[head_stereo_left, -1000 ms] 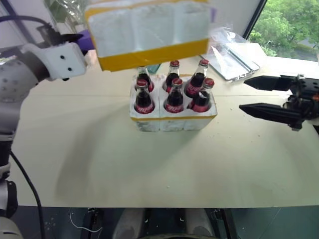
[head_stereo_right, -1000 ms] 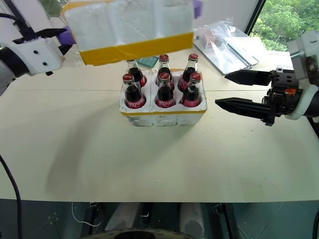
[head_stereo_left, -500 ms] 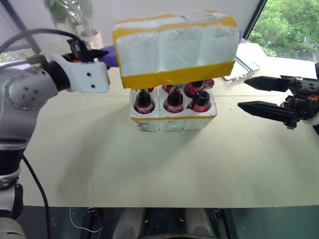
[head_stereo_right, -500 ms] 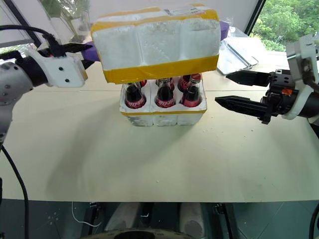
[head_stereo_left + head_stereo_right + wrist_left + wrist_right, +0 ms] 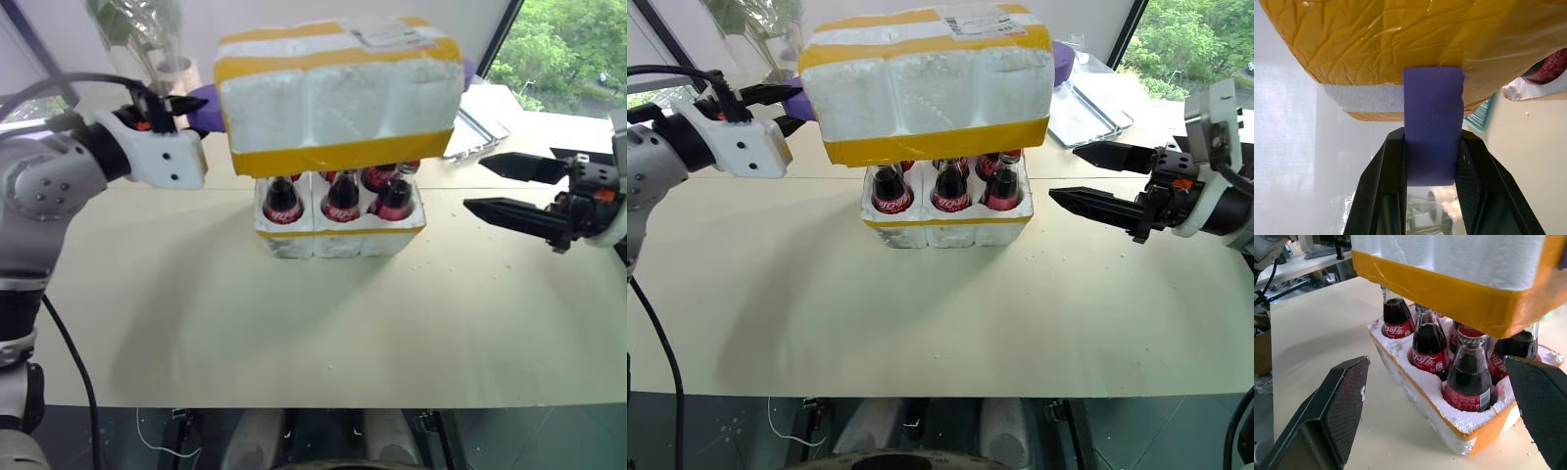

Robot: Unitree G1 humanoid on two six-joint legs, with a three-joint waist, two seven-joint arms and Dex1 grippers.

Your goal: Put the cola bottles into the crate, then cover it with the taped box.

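At the left of the head view our left gripper (image 5: 192, 100) is clamped shut on a purple tape tab (image 5: 1433, 132) stuck to the end of the taped box (image 5: 338, 93). We judge that tab a thin handle: the foam box looks light and stiff, but held from one end it may swing or tilt, and the tape could peel.

The box hangs in the upper middle of the frame, its lower yellow band over the bottle caps, not yet seated. Directly below it, in the centre, the crate (image 5: 341, 235) sits on the table (image 5: 294, 333) with the cola bottles (image 5: 343, 196) in its wells. Glass is fragile and the necks stand tall, so the box wants a level descent.

At the right, our right gripper (image 5: 509, 188) stands wide open and empty, near the crate's right end, well placed to steady the box's free end.
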